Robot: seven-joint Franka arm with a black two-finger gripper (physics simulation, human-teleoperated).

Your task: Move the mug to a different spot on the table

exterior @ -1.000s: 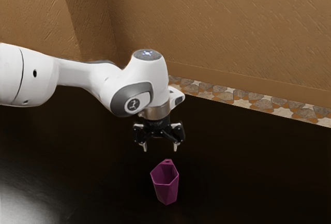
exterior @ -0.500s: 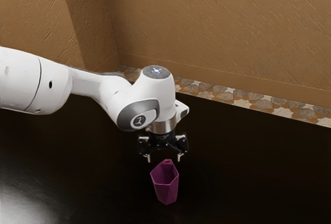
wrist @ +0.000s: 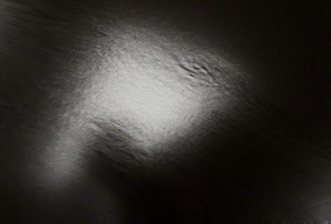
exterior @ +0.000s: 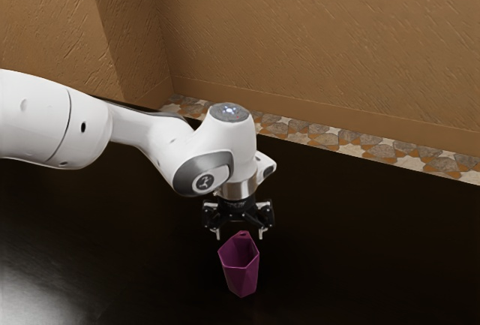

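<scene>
- The white Franka arm (exterior: pixel 112 133) comes in from the exterior view's left. It stretches low across the dark, glossy table (exterior: pixel 82 265) and bends at the wrist so that the hand points straight down. That posture suits a top-down pick.
- The black gripper (exterior: pixel 238 227) hangs from that wrist, below the view's middle. Its two fingers are spread apart and hold nothing. The tips sit just above the rim of the mug (exterior: pixel 239 269), and I cannot tell whether one already brushes it. The wide spread looks meant to let the fingers pass either side of the rim or wall before they close.
- The mug is a purple, faceted cup standing upright on the table, mouth up, directly under the hand. It is near the view's lower edge and well apart from the table's far edge. I cannot make out a handle. By my reading it has not yet been gripped or lifted, so the move to a new spot is not yet begun.
- In the wrist view a pale sheen (wrist: pixel 147 100) lies on the dark tabletop below the hand.
- To the right, beyond the table's far edge, a strip of cobbled floor (exterior: pixel 375 148) runs along the brown textured wall (exterior: pixel 337 40).
</scene>
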